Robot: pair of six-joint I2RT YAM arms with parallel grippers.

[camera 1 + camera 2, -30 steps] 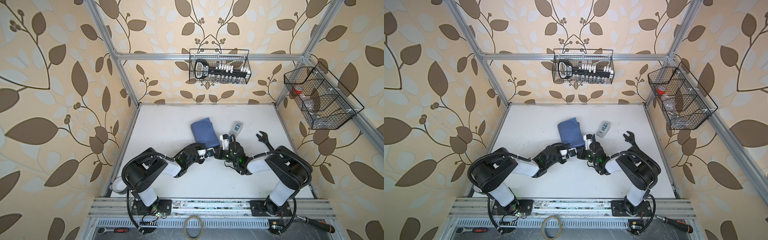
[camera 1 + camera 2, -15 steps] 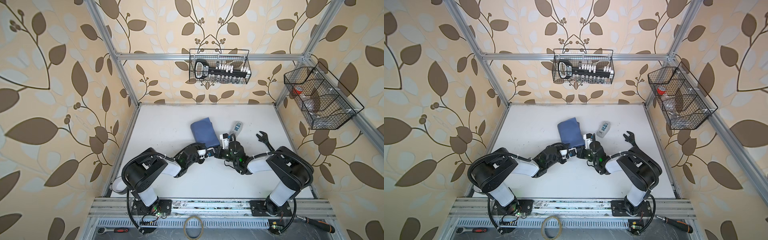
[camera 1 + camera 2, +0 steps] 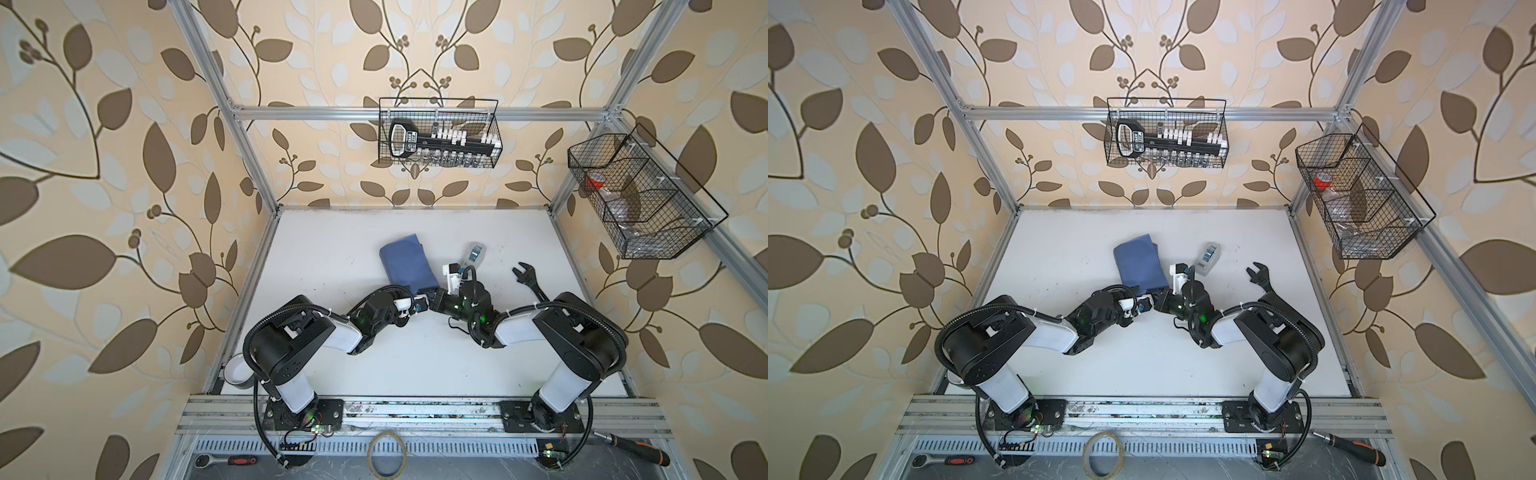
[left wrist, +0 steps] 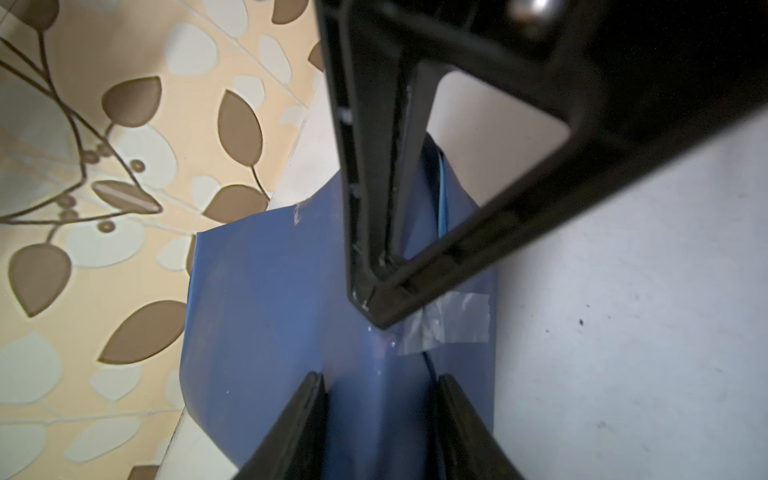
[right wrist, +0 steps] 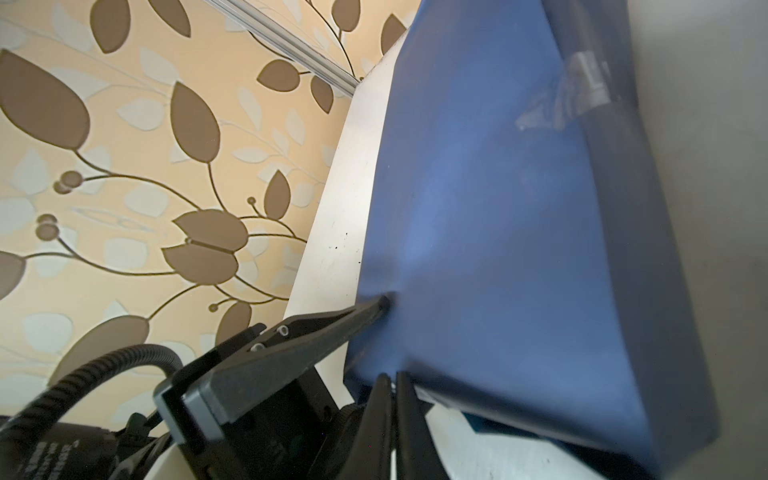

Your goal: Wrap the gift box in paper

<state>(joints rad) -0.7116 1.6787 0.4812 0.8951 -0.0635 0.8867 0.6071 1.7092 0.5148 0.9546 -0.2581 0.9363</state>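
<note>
The wrapping is looking well advanced but not finished. In both top views the paper (image 3: 406, 266) is lying as a folded slate-blue parcel a little toward 12 o'clock from the middle of the table (image 3: 324, 257). It is covering the gift box completely, so the box is not showing anywhere and is presumably sitting inside. The 2 arms are meeting at the parcel's 5 o'clock corner. In the left wrist view a strip of clear tape (image 4: 451, 320) is bridging a seam where a sliver of the light-blue face is peeking out, so at least 1 seam is looking fastened. The right gripper (image 5: 392, 384) is showing its jaws pressed together, pinching the paper's edge at the parcel's near end, seemingly lifting it. The left gripper (image 4: 380, 386) is straddling the parcel's near end with jaws part-way apart and paper filling the gap. 1 of its fingers (image 5: 365, 313) is dimpling the paper, so it is apparently clamping the wrapped end. What is remaining, by my reading, is folding in and taping the parcel's ends. The tape dispenser (image 3: 475, 253) is lying near, at the parcel's 3 o'clock, with neither gripper touching it.
</note>
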